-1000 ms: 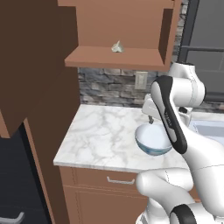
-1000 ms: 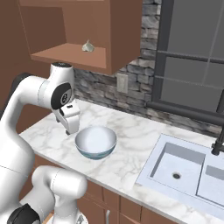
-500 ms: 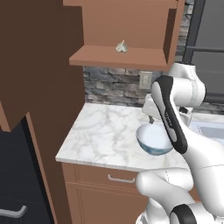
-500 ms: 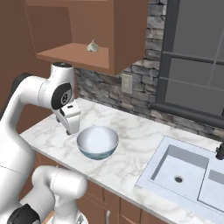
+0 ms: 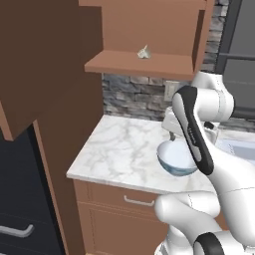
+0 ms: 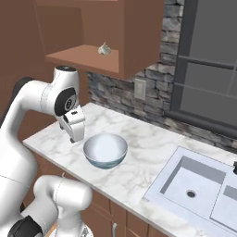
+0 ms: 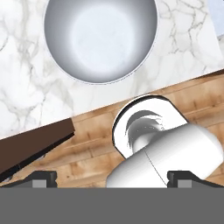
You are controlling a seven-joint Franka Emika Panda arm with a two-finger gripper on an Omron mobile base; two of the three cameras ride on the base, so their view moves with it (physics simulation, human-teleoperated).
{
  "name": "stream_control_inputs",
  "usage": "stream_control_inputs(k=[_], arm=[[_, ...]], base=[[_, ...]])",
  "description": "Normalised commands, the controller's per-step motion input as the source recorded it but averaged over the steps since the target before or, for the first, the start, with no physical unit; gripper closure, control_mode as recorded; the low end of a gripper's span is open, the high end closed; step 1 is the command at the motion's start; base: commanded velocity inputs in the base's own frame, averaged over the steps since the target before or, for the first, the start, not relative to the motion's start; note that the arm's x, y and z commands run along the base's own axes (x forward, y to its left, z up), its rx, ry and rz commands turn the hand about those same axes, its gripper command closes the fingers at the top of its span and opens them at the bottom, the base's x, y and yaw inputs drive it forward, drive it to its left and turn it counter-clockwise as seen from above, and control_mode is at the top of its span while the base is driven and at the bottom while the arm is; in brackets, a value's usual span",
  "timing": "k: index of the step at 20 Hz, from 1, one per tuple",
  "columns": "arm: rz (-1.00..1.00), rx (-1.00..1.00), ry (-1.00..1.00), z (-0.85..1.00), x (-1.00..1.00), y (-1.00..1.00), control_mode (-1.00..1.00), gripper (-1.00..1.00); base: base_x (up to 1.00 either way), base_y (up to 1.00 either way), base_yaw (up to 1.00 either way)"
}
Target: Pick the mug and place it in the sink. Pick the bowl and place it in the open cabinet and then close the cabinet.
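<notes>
A round, light blue-grey bowl (image 6: 105, 150) with a smooth whitish inside sits upright on the white marble counter (image 5: 119, 152), just beside and slightly below the gripper (image 6: 74, 135), which hangs over the counter with its jaws spread wide and nothing between them. In the hand view the bowl (image 7: 101, 38) lies ahead of the two dark fingertips (image 7: 40, 178), apart from them, its rim cut off by the top edge of the picture and its hollow bare. The right base view adds the pale double-basin sink (image 6: 200, 186), set into the counter well beyond the bowl on the far side from the gripper, with a round drain in the near basin. The left base view shows instead the brown wall cabinet (image 5: 144, 35) above and behind the gripper, its inner shelf open and carrying a small grey-white lump (image 5: 144, 52), with the cabinet door (image 5: 47, 55) swung out towards the camera. A grey stone backsplash (image 6: 152, 99) runs behind the counter in both base views, and a wooden base-cabinet drawer with a horizontal handle (image 5: 138, 201) sits under the counter's edge.
</notes>
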Motion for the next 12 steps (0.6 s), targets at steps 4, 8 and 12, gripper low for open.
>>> stream_control_inputs(k=[4, 8, 12], arm=[[0.0, 0.0, 0.0, 0.0, 0.0, 0.0, 1.0, -1.0], [0.0, 0.0, 0.0, 0.0, 0.0, 0.0, 1.0, -1.0], [0.03, 0.0, 0.0, 0.0, 0.07, -0.02, -1.0, -1.0]], base=[[0.52, -0.09, 0.23], [0.56, -0.08, 0.22], [0.4, -0.06, 0.16]])
